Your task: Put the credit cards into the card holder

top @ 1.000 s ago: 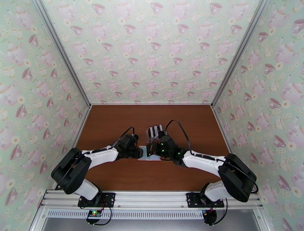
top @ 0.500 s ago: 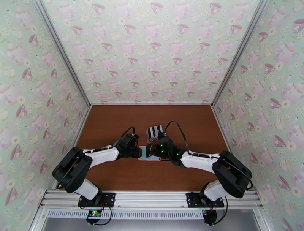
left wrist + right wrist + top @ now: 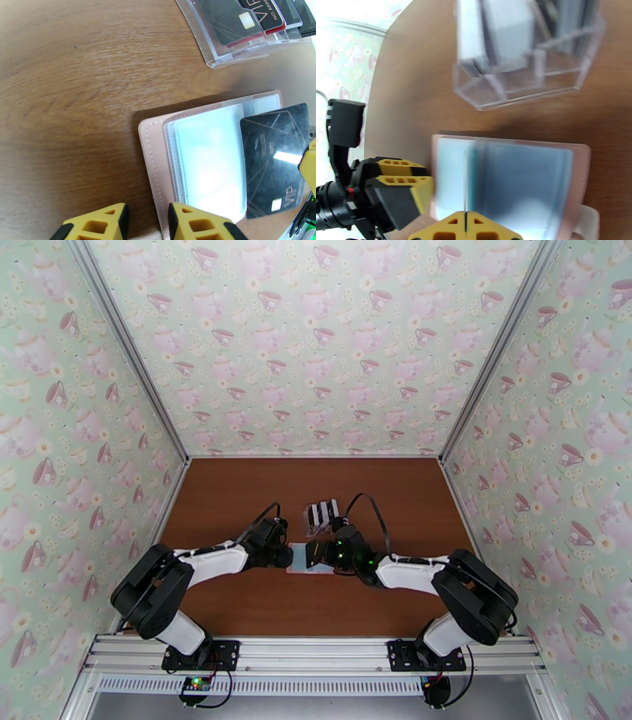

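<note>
Wallet lies open on the desk. Right gripper pinches a black card tilted over the pockets. I judge it not yet slotted. Left gripper, slightly spread, sits at the wallet's 9 o'clock edge. More cards wait in the rack at 12 o'clock. I judge the task barely begun.

A robot test cell of the laboratory kind is shown. A brown wood-grain tabletop is boxed in on three sides by flat panels papered with teacups and teapots, and these are joined by bare aluminium profiles. The left arm and the right arm are bolted to a slotted metal rail at the near edge.
</note>
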`<state>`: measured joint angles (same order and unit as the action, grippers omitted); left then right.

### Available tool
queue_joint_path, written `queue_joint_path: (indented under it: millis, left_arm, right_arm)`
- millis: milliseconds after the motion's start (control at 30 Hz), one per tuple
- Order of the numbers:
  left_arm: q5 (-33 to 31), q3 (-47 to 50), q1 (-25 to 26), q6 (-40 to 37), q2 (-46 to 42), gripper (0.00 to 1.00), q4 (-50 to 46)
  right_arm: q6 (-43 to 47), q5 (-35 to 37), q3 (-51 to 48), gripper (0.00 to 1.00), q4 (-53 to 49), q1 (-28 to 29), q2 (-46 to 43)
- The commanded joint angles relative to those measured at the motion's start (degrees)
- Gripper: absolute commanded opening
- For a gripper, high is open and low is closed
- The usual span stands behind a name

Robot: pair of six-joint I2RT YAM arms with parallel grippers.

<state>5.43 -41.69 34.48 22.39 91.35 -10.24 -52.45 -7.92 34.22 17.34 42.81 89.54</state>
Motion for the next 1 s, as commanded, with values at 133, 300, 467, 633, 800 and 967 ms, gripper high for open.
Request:
queue_joint_path:
  millis: [133,300,467,633,800,967]
  left_arm:
    - [1.2,0.2,0.3,-0.3,3.8,0.28,-1.6]
    - [1.4,0.1,0.3,-0.2,4.1,0.28,-1.4]
    - [1.5,0.0,0.3,-0.2,4.4,0.27,-1.4]
    - [1.7,-0.1,0.3,-0.2,4.5,0.24,-1.3]
    - [1.9,-0.1,0.3,-0.2,4.7,0.24,-1.3]
    - [2.0,0.0,0.3,-0.2,4.6,0.24,-1.3]
  right_arm:
    - [-0.8,-1.5,-2.8,0.0,3.2,-1.7,-1.9]
    - [-1.3,-2.6,-2.7,0.0,5.3,-1.8,-0.3]
    - [-2.2,-3.4,-3.0,0.0,7.7,-1.8,1.5]
    - [-2.1,-3.2,-3.7,0.0,7.9,-1.8,2.1]
    - [-2.3,-2.8,-4.6,0.0,8.4,-1.8,1.3]
    - [-2.4,-2.5,-4.8,0.0,8.2,-1.8,0.5]
